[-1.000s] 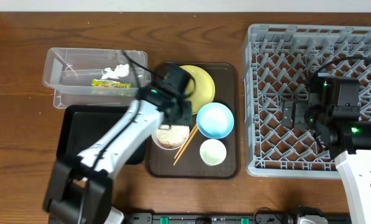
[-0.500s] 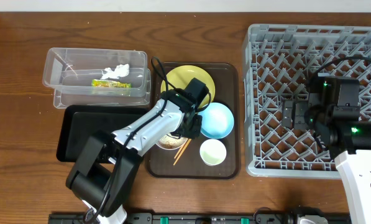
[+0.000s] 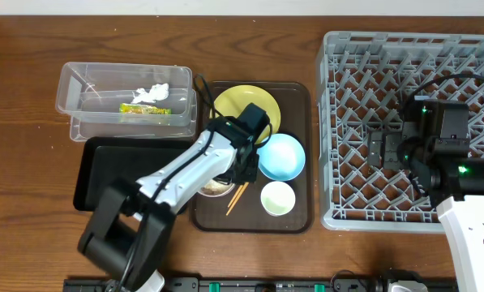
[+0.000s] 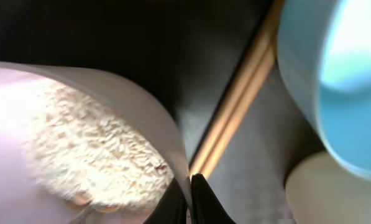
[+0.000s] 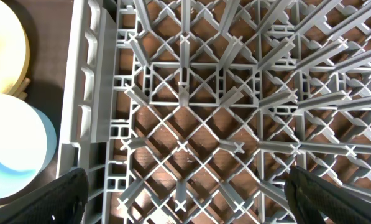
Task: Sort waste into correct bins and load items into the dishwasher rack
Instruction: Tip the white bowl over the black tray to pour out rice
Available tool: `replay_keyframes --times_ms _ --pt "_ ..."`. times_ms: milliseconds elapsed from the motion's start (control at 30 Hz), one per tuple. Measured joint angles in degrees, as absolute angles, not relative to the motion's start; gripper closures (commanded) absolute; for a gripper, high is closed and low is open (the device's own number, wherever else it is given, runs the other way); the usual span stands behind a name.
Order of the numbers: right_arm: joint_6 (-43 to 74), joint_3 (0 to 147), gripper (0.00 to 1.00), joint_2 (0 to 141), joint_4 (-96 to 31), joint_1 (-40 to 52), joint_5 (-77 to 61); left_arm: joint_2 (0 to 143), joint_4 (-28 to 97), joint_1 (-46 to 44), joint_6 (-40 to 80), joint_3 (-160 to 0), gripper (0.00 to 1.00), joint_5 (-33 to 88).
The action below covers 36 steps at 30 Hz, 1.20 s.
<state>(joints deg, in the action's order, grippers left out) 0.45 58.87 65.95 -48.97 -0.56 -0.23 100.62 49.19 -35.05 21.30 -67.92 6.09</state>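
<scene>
My left gripper point(image 3: 240, 168) is shut on the right rim of the white bowl point(image 3: 215, 187), which holds rice grains point(image 4: 92, 155); the pinch shows in the left wrist view point(image 4: 190, 199). Chopsticks point(image 3: 240, 195) lie beside the bowl, next to the light blue bowl point(image 3: 282, 156) and the small pale cup point(image 3: 277, 198). The yellow plate point(image 3: 242, 108) sits behind them. The snack wrapper point(image 3: 144, 109) and tissue point(image 3: 152, 92) lie in the clear tub point(image 3: 83, 81). My right gripper point(image 3: 386, 151) is open and empty above the grey rack point(image 3: 339, 122).
The dishes stand on a dark brown serving tray point(image 3: 300, 217). The black tray point(image 3: 100, 174) lies left of it, below the clear tub. The right wrist view shows the rack's lattice point(image 5: 235, 93) with the plate point(image 5: 5, 50) and blue bowl point(image 5: 17, 155) at its left edge.
My left gripper has come down and toward the front of the table from above the bowl onto its right rim and closed on it. The right arm has not moved.
</scene>
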Motion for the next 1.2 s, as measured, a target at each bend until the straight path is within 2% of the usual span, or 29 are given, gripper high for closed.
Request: replay_keyframes --times_ms 267,433,633,833,967,1200 --pt "0.4 58.9 0.01 66.0 -49.0 -0.6 -0.2 86.3 53.5 -29.7 17.6 -69.3 0.94 9.2" --pt "0.4 58.9 0.01 66.0 -49.0 -0.6 -0.2 81.8 56.6 -17.5 11.6 -69.5 0.94 18.2" --pt "0.4 58.9 0.01 66.0 -49.1 -0.6 -0.2 82.4 56.8 0.4 -0.3 -66.9 0.94 39.0" --pt "0.4 58.9 0.01 66.0 -49.1 -0.6 -0.2 86.6 57.5 14.0 -13.0 -58.2 0.94 59.3" --pt "0.4 58.9 0.01 66.0 -49.2 -0.6 -0.2 90.4 57.5 20.7 -19.1 -53.5 0.94 68.2" --pt "0.4 58.9 0.01 66.0 -49.3 -0.6 -0.2 94.9 58.2 28.2 -24.5 -50.5 0.94 76.5"
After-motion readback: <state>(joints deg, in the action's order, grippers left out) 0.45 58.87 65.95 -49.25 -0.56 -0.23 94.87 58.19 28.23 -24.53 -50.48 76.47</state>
